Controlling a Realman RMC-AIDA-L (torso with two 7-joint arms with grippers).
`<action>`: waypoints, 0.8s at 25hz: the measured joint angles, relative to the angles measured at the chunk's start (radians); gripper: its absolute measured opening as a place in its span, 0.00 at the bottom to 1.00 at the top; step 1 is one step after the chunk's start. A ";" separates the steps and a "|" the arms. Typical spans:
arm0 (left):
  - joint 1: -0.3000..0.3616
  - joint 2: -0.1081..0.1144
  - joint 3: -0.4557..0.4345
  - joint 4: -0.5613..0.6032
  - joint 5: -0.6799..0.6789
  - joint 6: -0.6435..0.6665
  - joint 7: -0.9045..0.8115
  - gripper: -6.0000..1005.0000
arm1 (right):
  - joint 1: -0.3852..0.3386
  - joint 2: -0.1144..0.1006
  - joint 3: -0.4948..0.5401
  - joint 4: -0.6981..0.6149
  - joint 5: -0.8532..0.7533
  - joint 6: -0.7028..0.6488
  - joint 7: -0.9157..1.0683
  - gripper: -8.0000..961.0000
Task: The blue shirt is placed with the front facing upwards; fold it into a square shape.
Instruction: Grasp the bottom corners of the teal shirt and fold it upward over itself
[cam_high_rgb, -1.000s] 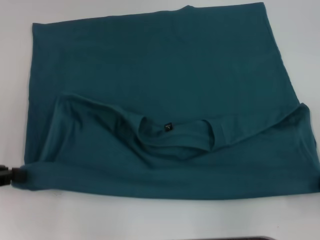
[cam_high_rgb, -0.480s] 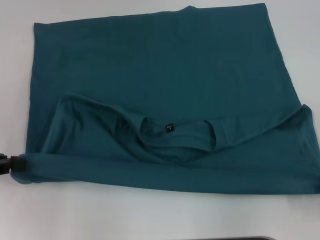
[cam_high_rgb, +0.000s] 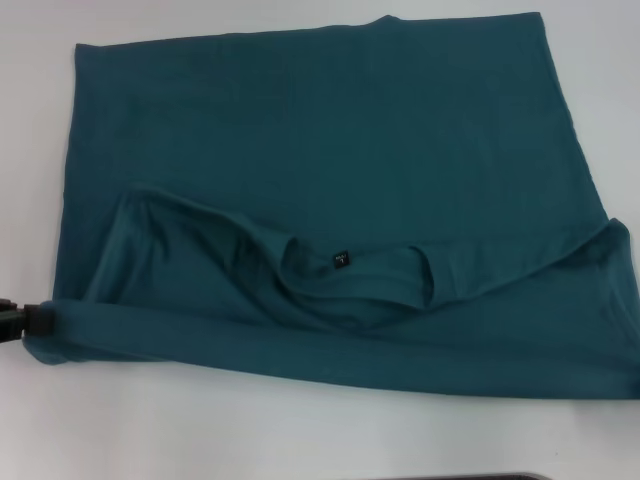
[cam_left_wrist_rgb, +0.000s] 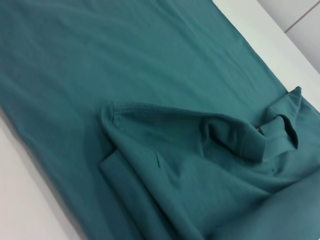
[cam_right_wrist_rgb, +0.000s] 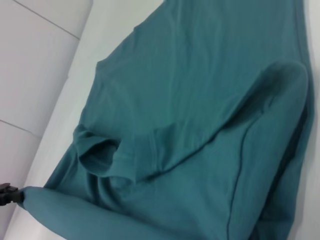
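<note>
Our left gripper (cam_high_rgb: 32, 322) clamps the blue shirt (cam_high_rgb: 320, 140) at its near left corner. We cannot tell our right gripper's state.

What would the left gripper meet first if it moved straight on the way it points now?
Probably only more of the blue shirt: the left gripper sits at its near left corner, pointing across the folded edge toward the collar. Depth is unclear.
</note>
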 joint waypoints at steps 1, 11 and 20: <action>0.000 0.000 0.000 0.000 0.000 0.000 0.000 0.03 | 0.001 0.000 0.003 0.000 0.000 0.002 -0.001 0.11; 0.018 0.001 0.013 0.004 0.003 0.039 0.016 0.03 | 0.029 -0.008 0.005 0.002 0.000 0.008 0.005 0.12; 0.039 0.000 0.019 0.009 0.005 0.073 0.042 0.03 | 0.033 -0.013 0.004 0.006 0.000 0.010 0.012 0.12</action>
